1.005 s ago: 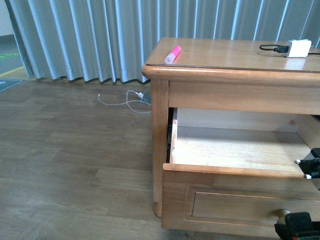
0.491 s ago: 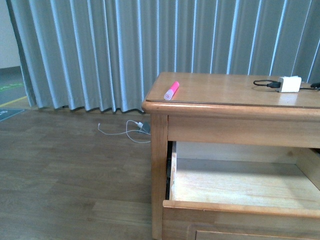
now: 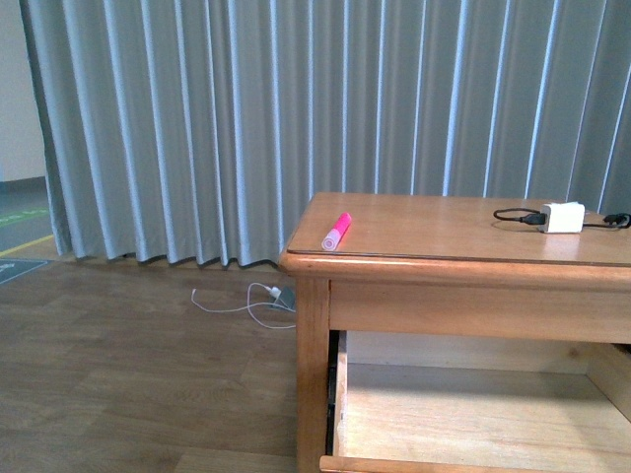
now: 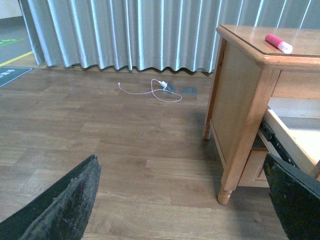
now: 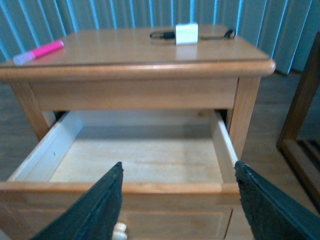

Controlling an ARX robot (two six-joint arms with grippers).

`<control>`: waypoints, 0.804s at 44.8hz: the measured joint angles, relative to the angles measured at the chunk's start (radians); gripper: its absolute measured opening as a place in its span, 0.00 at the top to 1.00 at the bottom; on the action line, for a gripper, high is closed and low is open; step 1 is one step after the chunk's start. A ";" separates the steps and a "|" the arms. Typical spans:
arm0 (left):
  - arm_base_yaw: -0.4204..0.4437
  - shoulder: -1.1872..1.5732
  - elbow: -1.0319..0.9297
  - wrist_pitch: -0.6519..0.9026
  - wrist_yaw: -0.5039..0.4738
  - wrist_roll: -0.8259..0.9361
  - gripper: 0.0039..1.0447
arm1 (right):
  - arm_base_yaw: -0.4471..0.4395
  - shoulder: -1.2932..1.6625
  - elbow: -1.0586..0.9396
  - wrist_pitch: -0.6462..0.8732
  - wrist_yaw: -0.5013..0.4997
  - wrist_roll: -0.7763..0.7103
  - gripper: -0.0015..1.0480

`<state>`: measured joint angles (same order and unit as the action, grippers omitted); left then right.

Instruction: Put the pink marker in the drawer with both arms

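The pink marker (image 3: 336, 232) lies on the cabinet (image 3: 454, 225) top near its left front corner, above the pulled-out drawer (image 5: 125, 188); the left gripper (image 4: 180, 162) and right gripper (image 5: 178, 166) are both spread wide.

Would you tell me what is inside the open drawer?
The drawer shows only bare pale wood; its nearest strip is hidden by its front. The pink marker lies on the cabinet top.
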<state>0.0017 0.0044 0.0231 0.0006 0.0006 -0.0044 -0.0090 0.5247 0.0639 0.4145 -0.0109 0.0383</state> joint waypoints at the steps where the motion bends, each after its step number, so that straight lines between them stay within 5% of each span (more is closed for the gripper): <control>1: 0.000 0.000 0.000 0.000 0.000 0.000 0.06 | 0.003 -0.015 -0.003 0.013 0.005 -0.008 0.39; 9: 0.000 0.000 0.000 0.000 0.000 0.000 0.06 | 0.005 -0.089 -0.023 -0.020 0.011 -0.032 0.66; 23: 0.000 0.000 0.000 0.000 0.000 0.000 0.06 | 0.005 -0.098 -0.028 -0.024 0.010 -0.032 0.08; 36: 0.000 0.000 0.000 0.000 0.000 0.000 0.06 | 0.005 -0.099 -0.028 -0.024 0.010 -0.032 0.08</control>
<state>0.0017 0.0044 0.0231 0.0006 0.0002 -0.0044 -0.0036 0.4259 0.0357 0.3901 -0.0006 0.0063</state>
